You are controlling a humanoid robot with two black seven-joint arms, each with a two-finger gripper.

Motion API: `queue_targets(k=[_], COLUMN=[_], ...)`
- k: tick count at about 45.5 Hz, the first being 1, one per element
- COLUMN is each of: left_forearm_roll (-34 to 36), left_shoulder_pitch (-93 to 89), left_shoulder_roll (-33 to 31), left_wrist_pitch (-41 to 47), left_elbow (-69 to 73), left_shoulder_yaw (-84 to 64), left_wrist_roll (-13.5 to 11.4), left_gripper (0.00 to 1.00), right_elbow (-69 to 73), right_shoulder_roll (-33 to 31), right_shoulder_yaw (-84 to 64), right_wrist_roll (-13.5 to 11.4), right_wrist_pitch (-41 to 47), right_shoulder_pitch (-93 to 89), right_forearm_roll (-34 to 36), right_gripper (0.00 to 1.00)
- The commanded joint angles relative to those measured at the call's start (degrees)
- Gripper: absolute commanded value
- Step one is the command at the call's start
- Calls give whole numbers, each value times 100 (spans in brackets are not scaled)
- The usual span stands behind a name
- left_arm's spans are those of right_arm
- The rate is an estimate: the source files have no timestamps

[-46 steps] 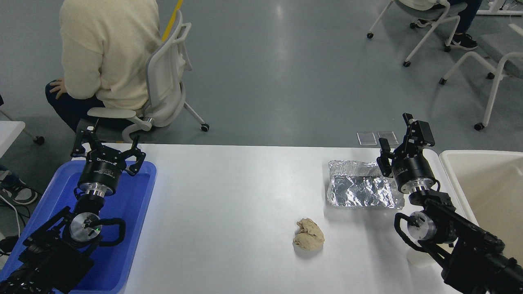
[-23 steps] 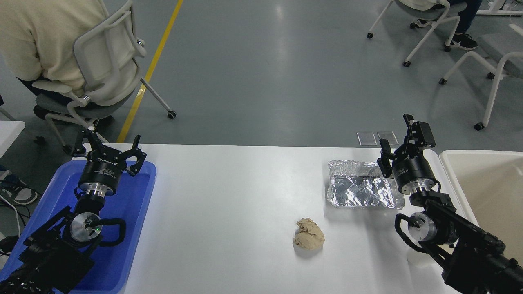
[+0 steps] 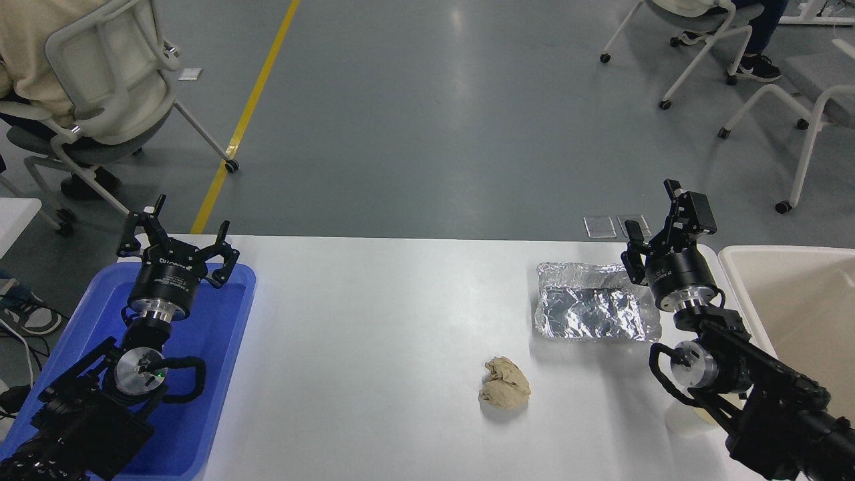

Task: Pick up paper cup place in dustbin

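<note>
Since the earlier frame your right gripper (image 3: 654,217) has shifted slightly right and away, fingers spread and holding nothing, above the far right corner of the foil tray (image 3: 593,308). Person on the chair (image 3: 100,80) has rolled further left. Your paper cup (image 3: 685,421) sits on the white table (image 3: 374,321) at the near right, mostly hidden under the right arm, just beside the dustbin (image 3: 795,300). Tan paper ball (image 3: 505,389) lies mid-table. Left gripper (image 3: 177,244) is parked, fingers apart, over the blue tray (image 3: 214,347).
</note>
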Motion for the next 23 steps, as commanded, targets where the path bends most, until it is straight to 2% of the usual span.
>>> queue_targets(k=[1, 16, 23], left_forearm_roll=[-1, -1, -1], left_shoulder_pitch=[0, 0, 0], left_shoulder_roll=[0, 0, 0], left_wrist_pitch=[-9, -9, -18], left_elbow=[0, 0, 0], left_shoulder_yaw=[-12, -21, -21], left_wrist_roll=[0, 0, 0], left_gripper=[100, 100, 100], right_elbow=[23, 58, 85], right_shoulder_roll=[-100, -205, -617], right_shoulder_yaw=[-62, -149, -1246], right_wrist_roll=[0, -9, 0], right_wrist_pitch=[11, 11, -6], right_shoulder_pitch=[3, 47, 416], right_forearm_roll=[29, 47, 64], right_gripper=[100, 100, 100])
